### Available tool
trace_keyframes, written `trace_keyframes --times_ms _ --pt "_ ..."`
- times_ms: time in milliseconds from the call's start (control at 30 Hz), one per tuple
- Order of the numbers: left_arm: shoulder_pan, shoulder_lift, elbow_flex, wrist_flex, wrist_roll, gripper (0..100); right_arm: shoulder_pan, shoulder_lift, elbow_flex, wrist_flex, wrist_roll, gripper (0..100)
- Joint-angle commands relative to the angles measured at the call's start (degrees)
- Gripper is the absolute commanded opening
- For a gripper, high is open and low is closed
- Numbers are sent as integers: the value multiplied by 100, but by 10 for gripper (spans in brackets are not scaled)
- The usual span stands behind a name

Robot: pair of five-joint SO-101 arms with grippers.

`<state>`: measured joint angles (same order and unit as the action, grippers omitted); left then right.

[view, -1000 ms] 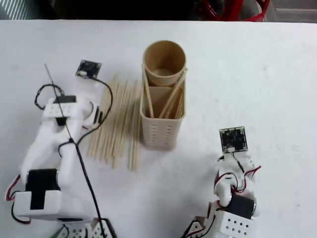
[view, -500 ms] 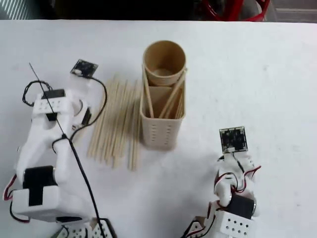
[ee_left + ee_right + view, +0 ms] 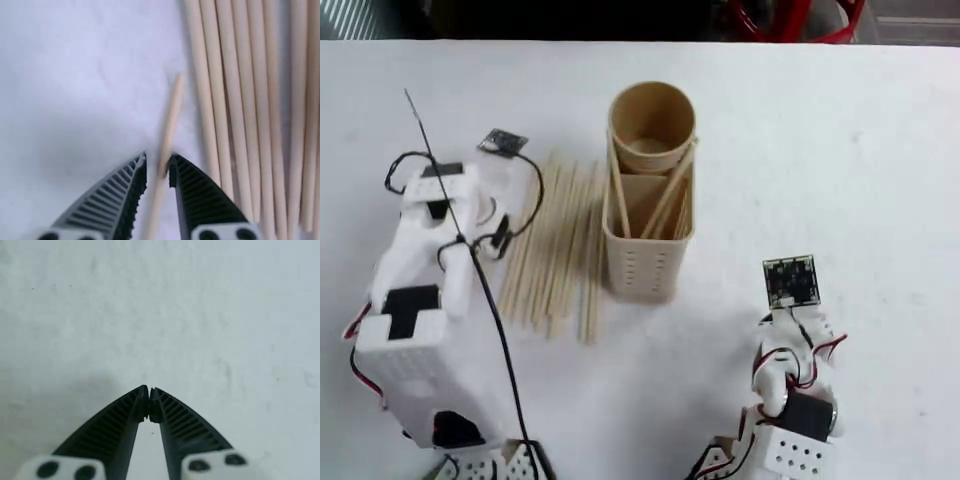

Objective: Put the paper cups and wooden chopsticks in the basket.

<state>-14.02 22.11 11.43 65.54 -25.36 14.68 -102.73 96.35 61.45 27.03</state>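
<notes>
A tan perforated basket (image 3: 640, 268) stands at the table's middle. Stacked paper cups (image 3: 672, 98) sit in its far end, and a few wooden chopsticks (image 3: 667, 203) lean inside it. A pile of loose chopsticks (image 3: 558, 240) lies on the table just left of the basket. My left gripper (image 3: 504, 238) is at the pile's left edge. In the left wrist view the left gripper (image 3: 157, 162) is slightly open around a single chopstick (image 3: 170, 117), with the pile's other chopsticks (image 3: 250, 110) beside it. My right gripper (image 3: 149, 395) is shut on nothing over bare table.
The right arm (image 3: 790, 385) sits folded at the near right, away from the basket. White tabletop (image 3: 820, 160) spreads right of and behind the basket. A black cable (image 3: 480, 300) runs along the left arm.
The left arm swung a little to the left, then partly back, staying at the pile's left edge. The right arm has not moved.
</notes>
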Motion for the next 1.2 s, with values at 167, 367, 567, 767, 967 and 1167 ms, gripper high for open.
trace_keyframes --times_ms 167,367,567,767,967,1167 --pt "66 180 -431 229 -35 25 -40 -13 53 31 9 18" --pt "22 -585 -369 237 9 21 -40 -13 53 31 9 18" --pt "84 -2756 352 88 545 21 -40 -13 53 31 9 18" --pt "602 -5191 862 26 765 21 -22 -13 53 31 9 18" --pt "1719 -7415 387 -158 1609 22 251 -40 53 -4 9 18" --pt "3134 -8119 97 -870 1705 22 251 -40 53 -4 9 18"
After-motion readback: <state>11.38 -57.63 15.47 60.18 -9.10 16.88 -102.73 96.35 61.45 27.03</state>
